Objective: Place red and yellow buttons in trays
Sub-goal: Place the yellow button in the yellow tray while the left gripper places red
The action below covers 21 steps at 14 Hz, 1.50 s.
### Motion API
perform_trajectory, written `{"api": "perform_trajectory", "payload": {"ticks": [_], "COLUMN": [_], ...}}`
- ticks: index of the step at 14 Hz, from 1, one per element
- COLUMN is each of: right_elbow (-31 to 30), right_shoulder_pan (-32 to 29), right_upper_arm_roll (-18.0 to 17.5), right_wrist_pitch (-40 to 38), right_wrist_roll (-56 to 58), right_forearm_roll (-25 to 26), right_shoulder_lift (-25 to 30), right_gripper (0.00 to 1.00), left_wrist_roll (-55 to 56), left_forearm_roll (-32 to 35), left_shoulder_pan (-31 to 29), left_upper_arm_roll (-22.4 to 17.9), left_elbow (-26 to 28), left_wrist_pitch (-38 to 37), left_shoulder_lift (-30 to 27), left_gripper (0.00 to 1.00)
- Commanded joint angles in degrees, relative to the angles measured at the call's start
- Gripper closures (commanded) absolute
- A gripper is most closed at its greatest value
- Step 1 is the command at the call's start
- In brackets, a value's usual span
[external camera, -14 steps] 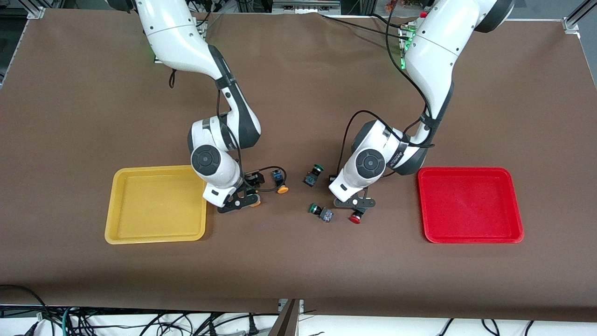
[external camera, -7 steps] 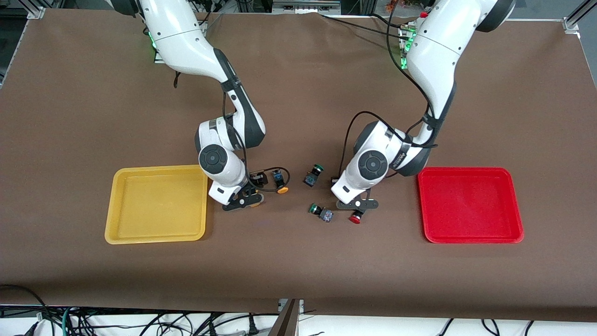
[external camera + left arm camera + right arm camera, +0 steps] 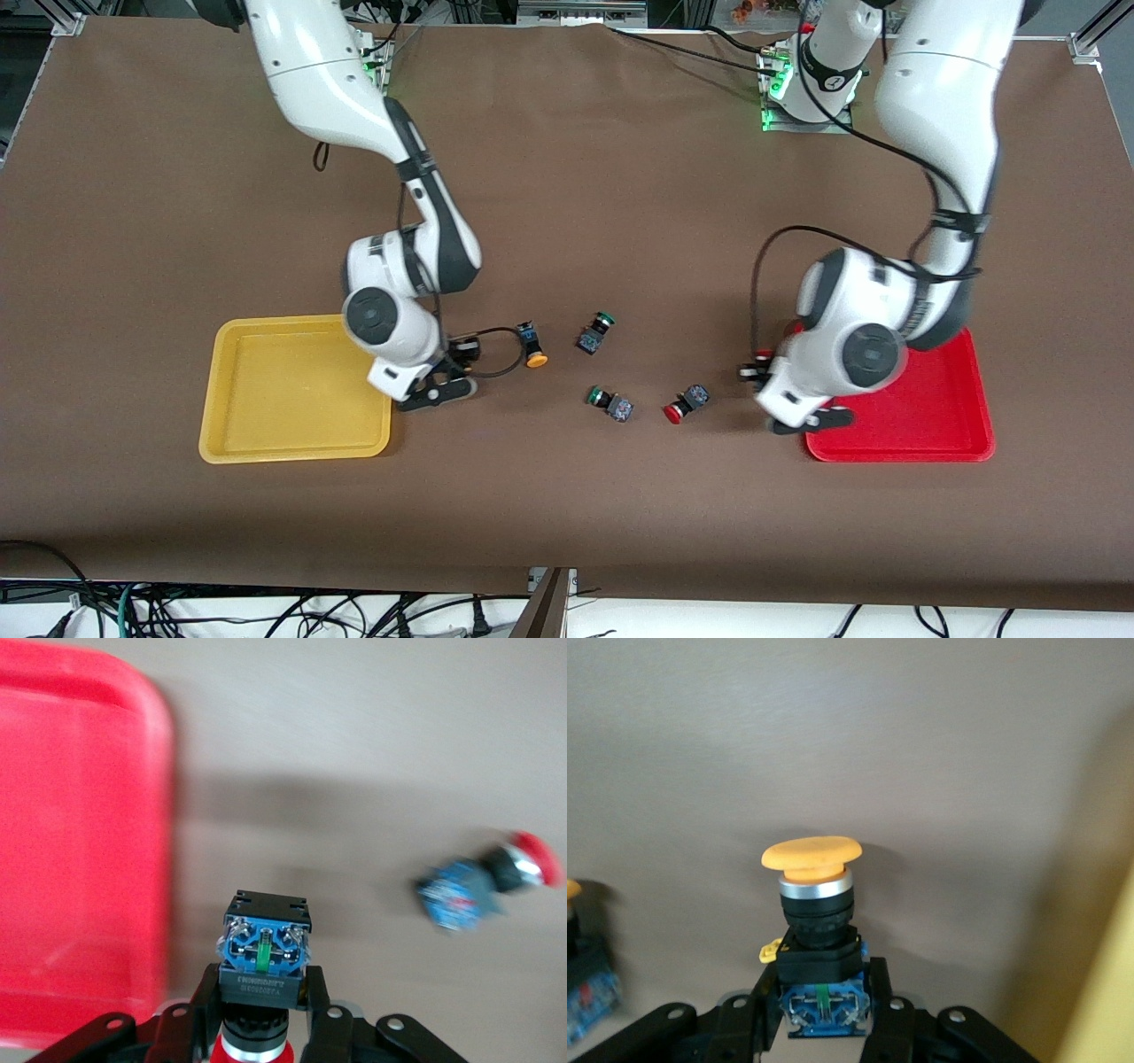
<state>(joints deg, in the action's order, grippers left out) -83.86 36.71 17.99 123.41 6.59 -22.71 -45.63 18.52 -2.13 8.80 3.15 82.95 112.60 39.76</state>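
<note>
My left gripper (image 3: pixel 811 418) is shut on a red button (image 3: pixel 265 953), held over the table at the edge of the red tray (image 3: pixel 939 399). That tray also shows in the left wrist view (image 3: pixel 80 859). A second red button (image 3: pixel 684 403) lies on the table toward the middle and shows in the left wrist view (image 3: pixel 487 886). My right gripper (image 3: pixel 434 392) is shut on a yellow button (image 3: pixel 818 895), beside the yellow tray (image 3: pixel 283 390), whose rim shows in the right wrist view (image 3: pixel 1112 992). A second yellow button (image 3: pixel 532 346) lies on the table.
Two green-capped buttons lie in the middle of the table, one (image 3: pixel 595 332) farther from the front camera and one (image 3: pixel 609 403) nearer, beside the loose red button. Both trays hold nothing that I can see.
My left arm has swung from the middle of the table to the red tray's edge with a red button. My right arm has shifted a little toward the yellow tray with its yellow button.
</note>
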Motion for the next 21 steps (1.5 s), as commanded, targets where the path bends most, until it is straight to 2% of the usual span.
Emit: {"api": "perform_trajectory", "payload": {"ticks": [1,3,5,8,9,11,14,17,21], "right_elbow": [3.87,4.06,3.88,2.57,2.39,2.21,2.74,3.09,4.23], "right_shoulder_pan": [-8.91,-12.09,-13.24,-15.17,-15.96,-16.93,-15.89,-10.98,-3.41], "right_upper_arm_roll": [0.54,0.90,1.43,1.43,1.43,1.25,0.90,0.73,0.73], "right_wrist_pitch": [-9.05,-8.63,-8.02,-4.86,-3.89,-3.01,-3.79,-7.12,-8.80], "right_wrist_roll": [12.26,20.45,21.53,21.44,21.71,21.62,19.53,8.66,-4.28], "right_forearm_roll": [-0.49,2.39,7.22,7.86,7.60,7.07,6.89,6.72,-1.00], "right_shoulder_lift": [2.56,2.30,1.86,0.20,-0.77,-1.13,-0.25,1.50,1.60], "right_gripper": [0.84,0.84,0.82,0.71,0.60,0.00,0.00,0.00,0.00], "left_wrist_roll": [-6.02,-10.15,-14.01,-18.77,-19.74,-23.16,-28.34,-30.12,-30.47], "left_forearm_roll": [0.72,0.72,0.72,0.81,2.03,3.36,3.45,3.45,3.45], "left_shoulder_pan": [-5.36,-9.66,-13.97,-17.67,-19.07,-21.36,-24.70,-25.94,-26.12], "left_upper_arm_roll": [0.81,0.80,0.89,0.80,0.80,0.80,0.80,0.80,0.80], "left_elbow": [1.43,1.43,1.51,1.78,1.95,2.56,3.80,3.89,3.89], "left_wrist_pitch": [-0.54,-0.54,-0.10,1.04,1.48,3.32,7.36,8.69,12.01], "left_shoulder_lift": [-1.00,-0.82,-0.38,0.93,1.11,1.72,2.87,3.31,4.54], "left_gripper": [0.88,0.88,0.88,0.85,0.85,0.85,0.85,0.85,0.82]}}
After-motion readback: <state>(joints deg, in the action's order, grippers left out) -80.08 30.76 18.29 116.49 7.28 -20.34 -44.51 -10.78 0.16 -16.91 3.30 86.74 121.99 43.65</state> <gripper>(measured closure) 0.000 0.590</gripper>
